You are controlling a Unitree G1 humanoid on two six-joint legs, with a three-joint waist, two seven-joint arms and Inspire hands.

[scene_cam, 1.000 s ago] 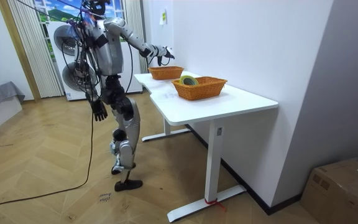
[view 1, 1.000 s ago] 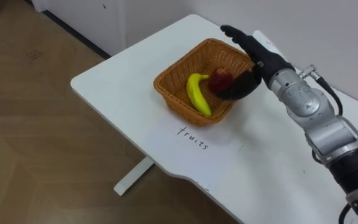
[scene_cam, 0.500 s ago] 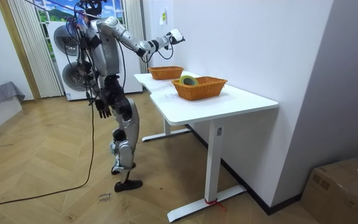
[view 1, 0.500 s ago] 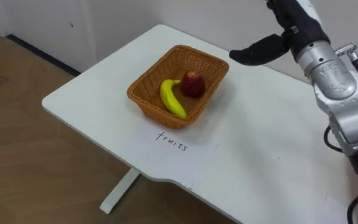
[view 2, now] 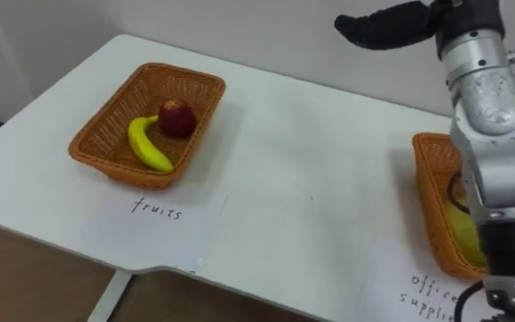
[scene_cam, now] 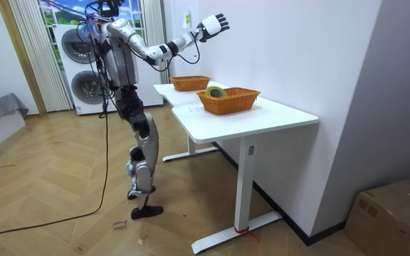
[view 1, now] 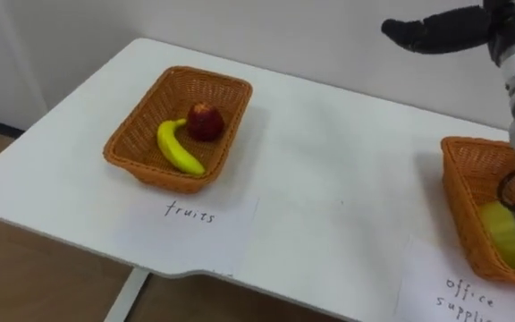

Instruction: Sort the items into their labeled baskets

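Observation:
The fruits basket (view 1: 141, 148) is a brown wicker one on the white table (view 1: 329, 188), at the left. A yellow banana (view 1: 178, 148) and a red apple (view 1: 205, 121) lie inside it. My right hand (view 1: 436, 31) hangs high above the table at the upper right, open and holding nothing, well away from that basket. In the room view the right arm reaches up over the table with the right hand (scene_cam: 213, 24) spread. The office supplies basket (view 1: 461, 174) stands at the right edge with a yellow-green roll (view 1: 510, 234) in it.
A paper label for fruits (view 1: 190, 215) lies in front of the left basket, and another paper label (view 1: 468, 293) lies before the right one. The table's front edge (view 1: 240, 277) runs close below the labels. A white wall (view 1: 266, 31) stands behind the table.
My right hand let go of the apple in the fruits basket, then lifted up and away to the right. The camera swung right, bringing the office supplies basket into view.

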